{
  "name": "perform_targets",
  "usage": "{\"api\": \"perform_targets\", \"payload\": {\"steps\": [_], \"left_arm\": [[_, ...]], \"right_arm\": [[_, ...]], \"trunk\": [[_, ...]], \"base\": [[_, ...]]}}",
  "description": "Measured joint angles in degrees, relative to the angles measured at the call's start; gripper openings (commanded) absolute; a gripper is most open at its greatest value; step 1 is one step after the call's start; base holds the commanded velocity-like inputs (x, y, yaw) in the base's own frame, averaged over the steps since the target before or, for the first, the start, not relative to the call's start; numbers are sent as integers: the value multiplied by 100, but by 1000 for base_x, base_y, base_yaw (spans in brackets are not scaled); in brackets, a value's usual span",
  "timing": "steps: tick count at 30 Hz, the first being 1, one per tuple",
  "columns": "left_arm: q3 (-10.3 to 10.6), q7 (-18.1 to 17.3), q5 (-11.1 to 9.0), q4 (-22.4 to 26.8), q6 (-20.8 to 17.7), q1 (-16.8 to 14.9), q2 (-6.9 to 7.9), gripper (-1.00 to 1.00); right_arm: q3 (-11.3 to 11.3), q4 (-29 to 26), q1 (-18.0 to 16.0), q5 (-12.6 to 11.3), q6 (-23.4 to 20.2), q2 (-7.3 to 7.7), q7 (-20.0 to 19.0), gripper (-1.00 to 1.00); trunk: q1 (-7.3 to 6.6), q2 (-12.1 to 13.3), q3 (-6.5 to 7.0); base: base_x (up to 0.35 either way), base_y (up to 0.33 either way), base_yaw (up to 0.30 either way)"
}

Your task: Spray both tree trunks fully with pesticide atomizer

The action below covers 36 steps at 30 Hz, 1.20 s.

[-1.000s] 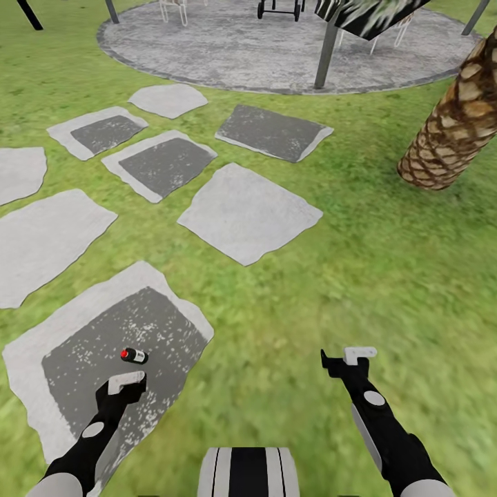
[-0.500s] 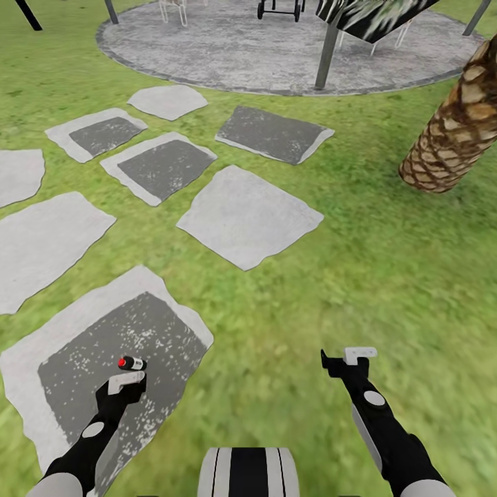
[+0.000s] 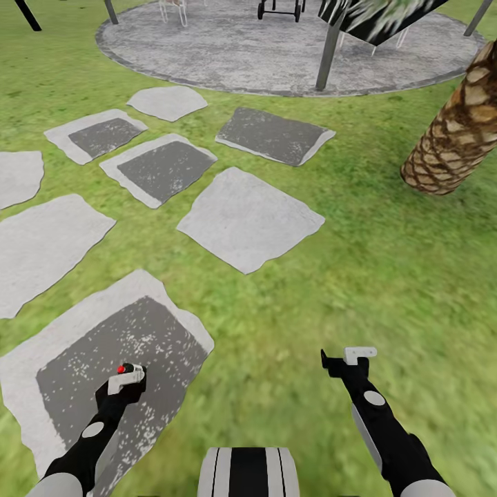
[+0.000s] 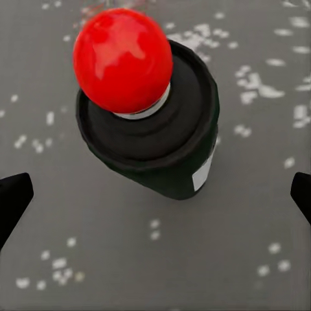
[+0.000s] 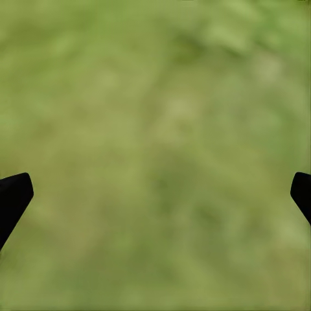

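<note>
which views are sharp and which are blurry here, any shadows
Left wrist view: the atomizer is crisp, soft highlights on its red ball. Right wrist view: grass is a featureless blur. Head view: near lawn smeared, stone slabs sharper; flat light, no clear cast shadows.

The left gripper (image 3: pixel 126 379) is hiding most of the pesticide atomizer (image 3: pixel 125 369); grass (image 5: pixel 155 129) under the right gripper is blurring out.

Flat, even daylight is lighting everything, with no cast shadows showing. Grass (image 3: pixel 359 276) is smearing into soft blur low in the head view and going fully defocused in the right wrist view. The atomizer's red knob (image 4: pixel 123 59) is carrying soft highlights.
</note>
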State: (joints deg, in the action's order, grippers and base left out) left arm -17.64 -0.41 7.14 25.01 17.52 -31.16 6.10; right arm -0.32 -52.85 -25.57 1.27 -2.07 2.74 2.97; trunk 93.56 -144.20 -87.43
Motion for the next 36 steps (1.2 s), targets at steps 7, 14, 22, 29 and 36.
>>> {"api": "perform_targets", "payload": {"steps": [7, 14, 22, 29, 36], "left_arm": [[7, -3, 0, 0, 0, 0, 0, 100], [21, -4, 7, 0, 1, 0, -6, 100], [19, -2, 2, 29, 0, 0, -9, 100], [0, -1, 0, 58, 0, 0, -9, 100], [7, -6, 7, 53, 0, 0, -9, 100]], "right_arm": [[0, 0, 0, 0, 2, 0, 2, 100], [0, 0, 0, 0, 0, 2, 0, 100], [0, 0, 0, 0, 0, 0, 2, 100], [0, 0, 0, 0, 0, 1, 1, 100], [0, 0, 0, 0, 1, 3, 3, 100]], "trunk": [[0, 0, -10], [0, 0, -7], [0, 0, 16], [-1, 0, 17], [0, 0, 17]], "base": [[1, 0, 70], [0, 0, -2], [0, 0, -16], [78, 0, -1], [15, 0, 0]]}}
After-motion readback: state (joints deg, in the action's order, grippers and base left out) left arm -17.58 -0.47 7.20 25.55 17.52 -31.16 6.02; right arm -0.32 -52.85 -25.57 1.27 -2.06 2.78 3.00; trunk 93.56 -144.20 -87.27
